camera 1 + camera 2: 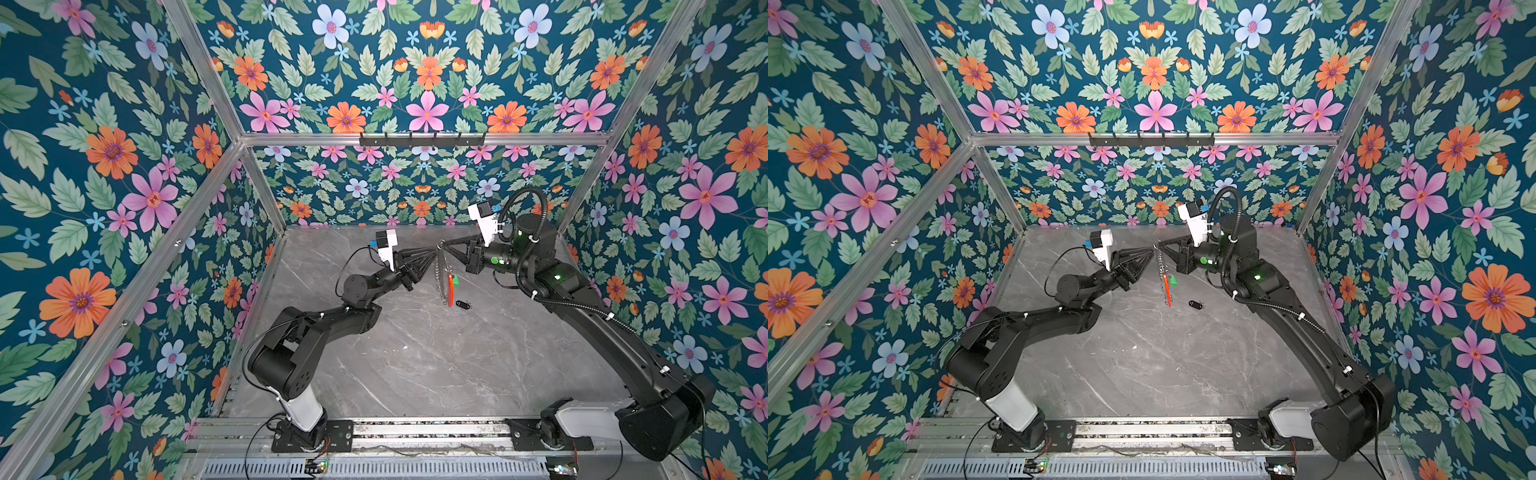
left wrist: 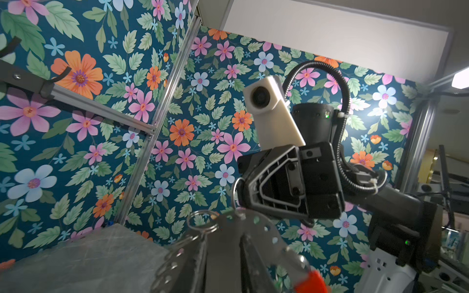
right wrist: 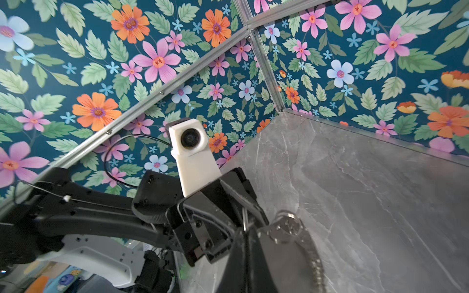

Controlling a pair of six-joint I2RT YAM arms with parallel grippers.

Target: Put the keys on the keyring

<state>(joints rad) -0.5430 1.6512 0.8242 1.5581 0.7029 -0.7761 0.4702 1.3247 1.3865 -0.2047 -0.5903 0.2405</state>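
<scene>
Nearest in both wrist views, the keyring (image 2: 276, 241) hangs edge-on, its top pinched in the closed right gripper (image 1: 446, 245), the green-tagged key (image 1: 456, 280) dangling from it. The blurred left gripper (image 1: 434, 251) beside that top is slightly parted. Best hold the keyring steady, then fetch the black-fob key (image 1: 462, 305) lying on the table (image 1: 415, 365) near its lower end.

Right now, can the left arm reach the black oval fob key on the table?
Probably, by lowering: the hanging grey metal hoop sits beside the left claw, and the black oval fob key lies clear on the table below.
</scene>
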